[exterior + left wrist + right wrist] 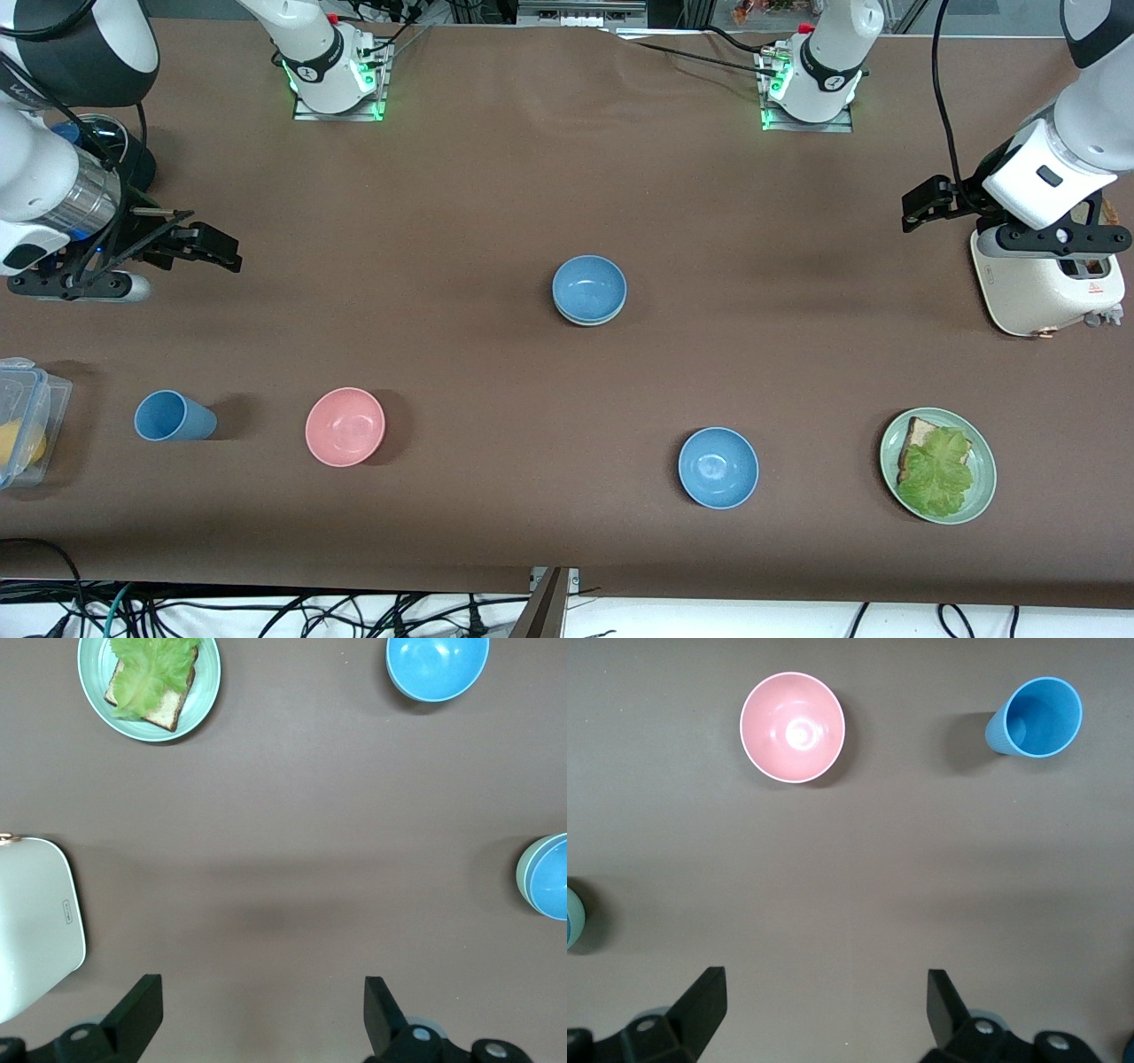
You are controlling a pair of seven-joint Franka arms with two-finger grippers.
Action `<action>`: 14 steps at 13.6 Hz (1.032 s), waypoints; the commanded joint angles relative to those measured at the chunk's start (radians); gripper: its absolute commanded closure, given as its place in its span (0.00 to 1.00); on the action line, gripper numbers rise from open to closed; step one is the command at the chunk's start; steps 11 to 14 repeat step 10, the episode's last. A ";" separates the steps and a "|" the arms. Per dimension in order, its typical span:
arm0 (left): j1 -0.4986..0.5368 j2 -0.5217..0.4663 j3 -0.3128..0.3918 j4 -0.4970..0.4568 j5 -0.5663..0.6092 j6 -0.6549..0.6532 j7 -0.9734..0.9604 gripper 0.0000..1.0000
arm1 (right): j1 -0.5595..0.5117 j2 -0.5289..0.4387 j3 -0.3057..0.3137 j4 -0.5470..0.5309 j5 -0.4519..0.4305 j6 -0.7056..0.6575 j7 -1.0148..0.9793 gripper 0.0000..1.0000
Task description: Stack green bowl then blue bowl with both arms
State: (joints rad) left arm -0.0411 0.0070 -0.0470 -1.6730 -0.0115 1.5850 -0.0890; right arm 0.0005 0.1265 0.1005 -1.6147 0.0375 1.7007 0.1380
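R claw [208, 248] wide open, empty, over R arm's end of worktop [461, 195] | blue bowl [589, 287] nested in green bowl [586, 316] mid-worktop, stack looks done | L claw [926, 208] open, empty, by toaster [1045, 288] | tip: stay clear, don't nudge stack

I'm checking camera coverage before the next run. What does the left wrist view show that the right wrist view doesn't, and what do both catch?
Only the left wrist view: the open left gripper, the plate with bread and lettuce, a lone blue bowl and the white toaster.

Only the right wrist view: the open right gripper, the pink bowl and the blue cup.

Both: the brown table and the blue bowl stacked in the green bowl, cut off at each view's edge.
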 commanded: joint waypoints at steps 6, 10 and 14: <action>-0.013 0.028 0.006 0.032 -0.013 -0.048 0.020 0.00 | -0.013 0.001 0.008 0.010 -0.010 -0.004 -0.018 0.00; -0.005 0.031 0.015 0.032 -0.015 -0.048 0.026 0.00 | -0.011 0.001 0.008 0.010 -0.010 -0.004 -0.018 0.00; -0.005 0.031 0.015 0.032 -0.015 -0.048 0.026 0.00 | -0.011 0.001 0.008 0.010 -0.010 -0.004 -0.018 0.00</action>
